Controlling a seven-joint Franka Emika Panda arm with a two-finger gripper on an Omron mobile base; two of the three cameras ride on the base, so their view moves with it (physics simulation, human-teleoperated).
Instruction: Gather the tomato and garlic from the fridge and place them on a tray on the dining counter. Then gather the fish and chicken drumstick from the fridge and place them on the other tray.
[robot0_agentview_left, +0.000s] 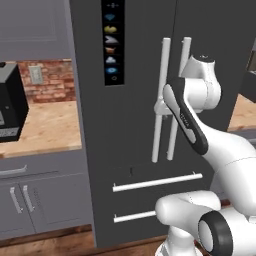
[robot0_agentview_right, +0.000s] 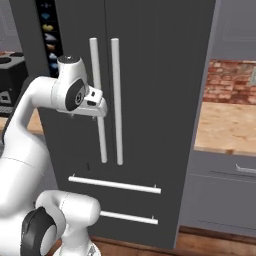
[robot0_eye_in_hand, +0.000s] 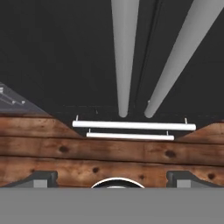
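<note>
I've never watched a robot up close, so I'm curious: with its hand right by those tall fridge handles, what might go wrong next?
The fridge doors are shut, and the open fingers sit close to the left handle without gripping it.

1. Closing off-centre, they might slip off that thin round bar.
2. The right handle stands very near, so they could knock or catch it instead.
3. The arm's wrist is close to the doors, and an opening door might hit it.

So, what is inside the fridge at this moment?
Nothing inside can be seen: both doors of the fridge are shut, and the open gripper sits at the left door handle.
</note>
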